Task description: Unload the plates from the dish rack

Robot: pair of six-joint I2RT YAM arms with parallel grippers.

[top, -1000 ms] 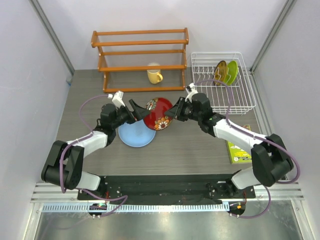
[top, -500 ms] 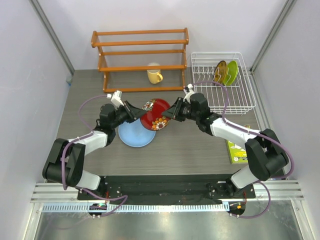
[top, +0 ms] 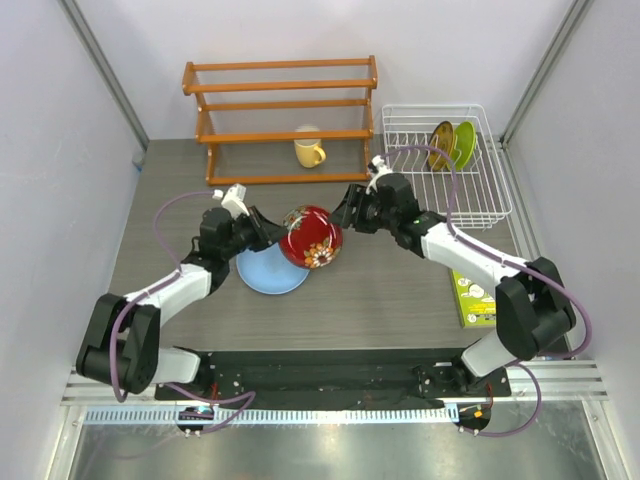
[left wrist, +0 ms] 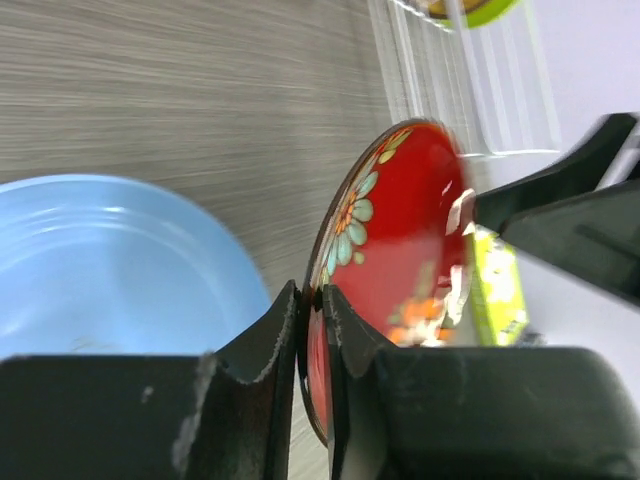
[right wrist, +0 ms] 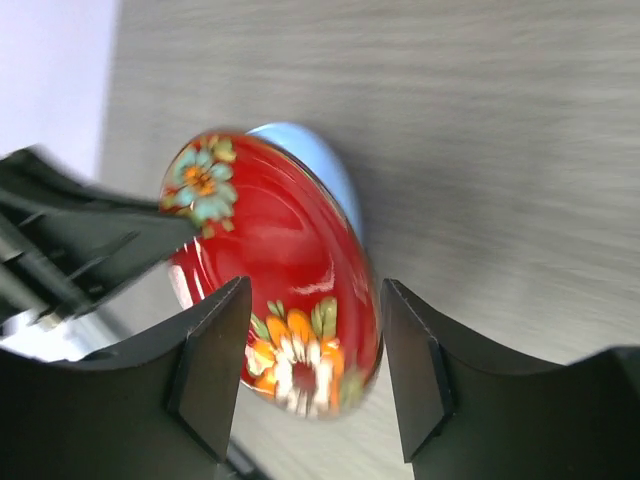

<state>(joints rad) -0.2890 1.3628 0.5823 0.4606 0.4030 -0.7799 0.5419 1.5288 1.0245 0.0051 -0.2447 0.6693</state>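
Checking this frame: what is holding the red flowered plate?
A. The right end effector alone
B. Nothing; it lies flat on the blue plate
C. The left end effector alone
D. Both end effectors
C: the left end effector is clamped on the rim of the red plate, which is tilted in the air, while the right end effector has its jaws wide open, not pinching it.

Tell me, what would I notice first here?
A shiny red flowered plate, pinched by its rim in the left gripper, tilts over a blue plate mid-table. The right gripper stands open beside it. A brownish plate and a green plate sit in the white rack, back right.
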